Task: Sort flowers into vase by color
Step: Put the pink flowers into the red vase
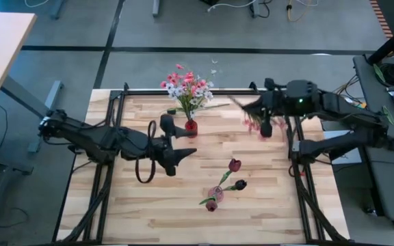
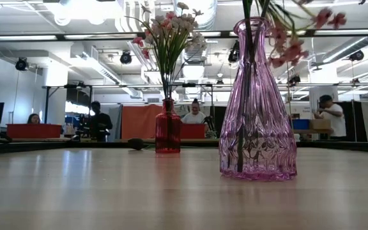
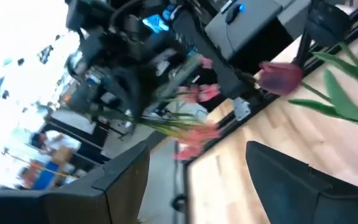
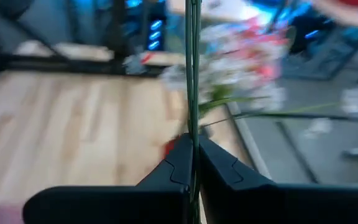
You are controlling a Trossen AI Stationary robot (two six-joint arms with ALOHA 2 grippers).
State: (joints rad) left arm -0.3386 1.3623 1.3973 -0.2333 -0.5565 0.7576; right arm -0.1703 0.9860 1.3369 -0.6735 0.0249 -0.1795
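A red vase (image 1: 191,125) near the table's far edge holds pink and white flowers (image 1: 187,89). A purple glass vase (image 1: 215,195) nearer the front holds dark red tulip buds (image 1: 234,165); it also stands large in the low view (image 2: 257,102). My right gripper (image 1: 256,109) is raised near the far right of the table, shut on a pink flower (image 1: 255,124). My left gripper (image 1: 180,160) hovers open left of the purple vase, nothing between its fingers (image 3: 291,180). My right gripper pinches the pink flower's thin green stem (image 4: 193,134) between its two fingers. The fingers lie across the stem, which runs on past them on both sides. The flower is lifted clear of the table, and its blossoms hang beside the gripper.
Black frame rails (image 1: 299,184) run along the table's left and right sides. Bare wood lies along the near edge (image 1: 183,225). In the low view, people sit at desks in the room beyond the table.
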